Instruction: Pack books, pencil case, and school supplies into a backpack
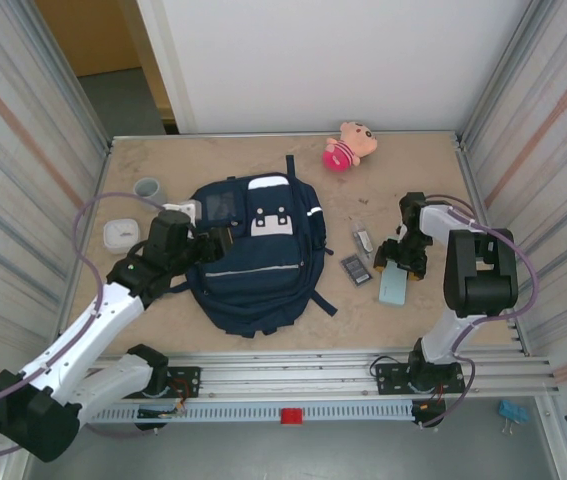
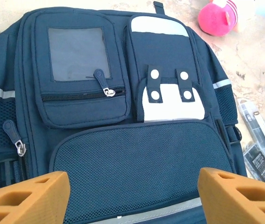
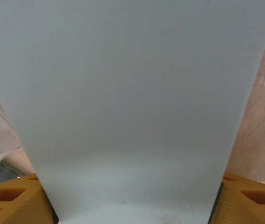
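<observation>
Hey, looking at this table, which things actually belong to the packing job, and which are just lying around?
For the job: backpack, pale teal pencil case, dark calculator-like gadget, slim clear-grey oblong item.

Just lying about: pink plush toy, grey cup, white round item.

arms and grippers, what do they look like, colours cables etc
Both the left arm and right arm have white links with bulky black joint housings on black bases. A thin lavender cable loops alongside each. The fingers are blocky ochre-orange plastic with hollow rectangular cells.
</observation>
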`<state>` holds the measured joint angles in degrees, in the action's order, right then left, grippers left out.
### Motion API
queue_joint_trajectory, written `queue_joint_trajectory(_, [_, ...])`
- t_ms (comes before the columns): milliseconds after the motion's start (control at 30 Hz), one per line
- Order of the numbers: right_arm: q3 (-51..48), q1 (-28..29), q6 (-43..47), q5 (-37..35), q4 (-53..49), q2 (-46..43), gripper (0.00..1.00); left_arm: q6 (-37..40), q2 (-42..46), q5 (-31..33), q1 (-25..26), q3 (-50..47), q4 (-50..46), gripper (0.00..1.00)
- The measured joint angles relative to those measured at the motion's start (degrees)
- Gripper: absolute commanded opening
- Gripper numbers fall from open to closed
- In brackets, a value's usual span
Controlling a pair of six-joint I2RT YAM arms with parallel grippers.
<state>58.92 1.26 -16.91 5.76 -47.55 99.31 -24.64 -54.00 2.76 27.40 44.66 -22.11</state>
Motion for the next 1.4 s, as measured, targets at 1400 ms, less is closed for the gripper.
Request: queue_joint_trajectory(1400, [-6.3, -1.7, -2.6, 19.8, 10.4, -34.2, 0.54, 71.2, -24.9, -12.2, 7.1, 4.7, -10.3, 0.88])
